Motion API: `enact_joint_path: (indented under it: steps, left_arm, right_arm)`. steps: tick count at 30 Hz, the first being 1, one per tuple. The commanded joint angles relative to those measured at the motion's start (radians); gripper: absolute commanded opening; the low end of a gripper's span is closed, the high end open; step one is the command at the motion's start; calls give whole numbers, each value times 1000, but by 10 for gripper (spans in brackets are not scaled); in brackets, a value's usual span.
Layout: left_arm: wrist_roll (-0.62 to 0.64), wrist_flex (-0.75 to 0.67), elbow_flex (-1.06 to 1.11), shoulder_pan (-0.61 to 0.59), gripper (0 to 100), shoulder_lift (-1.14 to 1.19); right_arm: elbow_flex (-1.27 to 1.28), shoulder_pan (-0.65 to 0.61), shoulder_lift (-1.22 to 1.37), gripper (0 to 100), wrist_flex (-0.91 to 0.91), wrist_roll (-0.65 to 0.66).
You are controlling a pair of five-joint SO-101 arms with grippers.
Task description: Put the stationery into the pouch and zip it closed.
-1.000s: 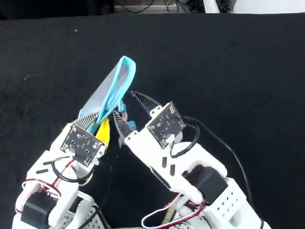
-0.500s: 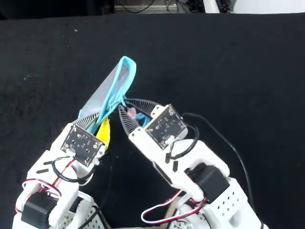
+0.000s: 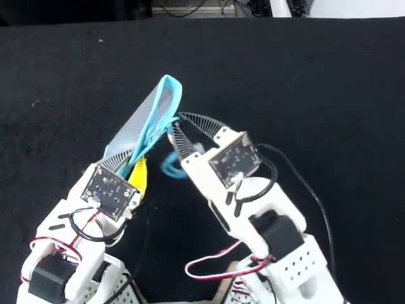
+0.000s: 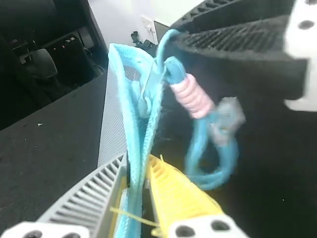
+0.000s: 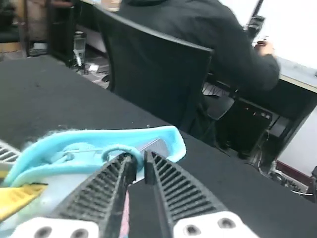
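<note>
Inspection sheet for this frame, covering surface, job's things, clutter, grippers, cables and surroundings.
Surface: table under black cloth.
Job's things: blue-edged pouch stands on edge; its blue pull cord with a pink bead hangs beside it.
Clutter: nothing seen.
Grippers: left gripper shut on the pouch; right gripper shut on the pull cord near the zip.
Cables: red, white and black wires on both arms.
Surroundings: chair beyond the table.

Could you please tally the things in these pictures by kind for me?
Pouch: 1
Blue cord with a pink bead: 1
Robot hands: 2 (left hand, right hand)
Total: 4
</note>
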Motion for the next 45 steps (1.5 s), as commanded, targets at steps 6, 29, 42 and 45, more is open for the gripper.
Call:
enact_joint_path:
  steps: [6, 29, 42, 45]
  left_arm:
    - [11, 29, 38, 2, 30, 11]
    - [9, 46, 39, 2, 30, 9]
    - [9, 46, 39, 2, 30, 9]
    - [9, 46, 39, 2, 30, 9]
  right_arm:
    - [27, 58, 1, 11, -87, 9]
    - [-225, 259, 512, 11, -245, 2]
    - [-398, 394, 865, 11, -385, -129]
    - [-415, 394, 891, 11, -384, -144]
